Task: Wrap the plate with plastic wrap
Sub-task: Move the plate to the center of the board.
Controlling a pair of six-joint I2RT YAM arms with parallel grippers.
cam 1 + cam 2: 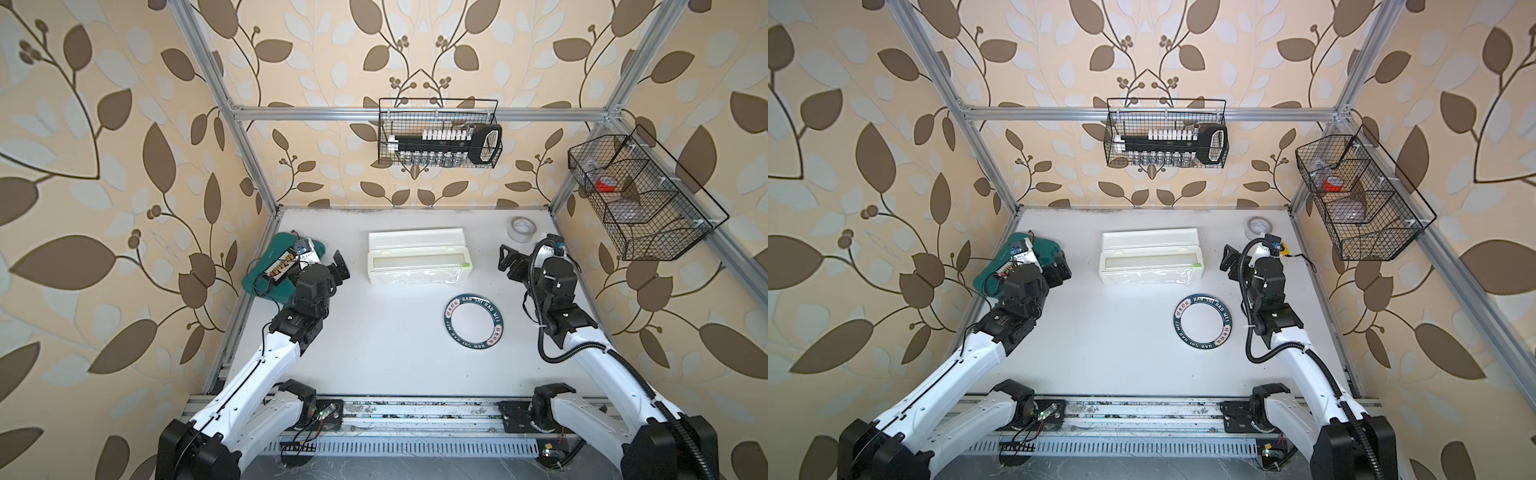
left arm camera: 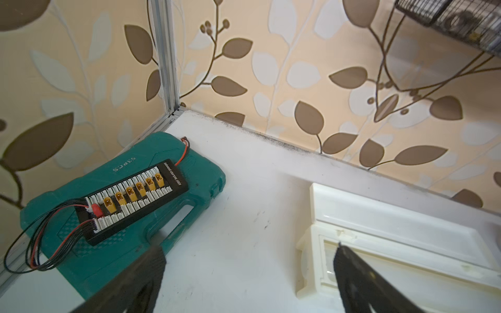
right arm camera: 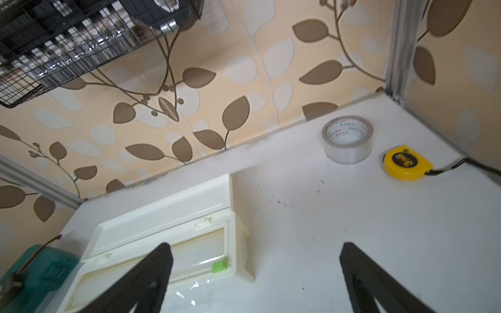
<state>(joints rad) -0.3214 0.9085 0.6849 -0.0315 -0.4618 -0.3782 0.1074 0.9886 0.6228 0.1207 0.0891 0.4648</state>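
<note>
Left claw [image 2: 248, 257]: spread wide, holding nothing, poised near the left end of the white plastic wrap dispenser box [image 1: 417, 257]. Right claw [image 3: 256, 252]: likewise wide and empty, poised near the box's right end, close to its green tab [image 3: 220, 267].

Probably the opening step: reaching for the film, nothing pulled out yet. Plastic wrap [image 3: 189, 287] visible as a short, crinkly clear flap hanging over the box's front edge onto the worktop [image 1: 374, 332]. Plate [image 1: 476, 319] lying flat and bare in front of the box's right end, near the flap but apart from it, untouched.

Next move likely calls for lowering onto that loose flap, pinching it toward both corners, then drawing it forward far enough to pass over the plate. Thin, clingy film, so easy to miss or bunch.

Containers:
- Dispenser box with lid hinged back.
- Closed teal tool case [image 2: 200, 173] by the left wall, carrying a black charging board [image 2: 135, 200] with yellow connectors and looped wires.
- Wire basket [image 1: 386, 137] on the back wall, holding a black socket rail above a row of metal sockets.
- Compartmented wire basket [image 1: 665, 245] on the right wall, with something red in one compartment and other contents unclear.

Loose at the back right: grey tape roll [image 3: 348, 141] and yellow tape measure [image 3: 406, 162].
</note>
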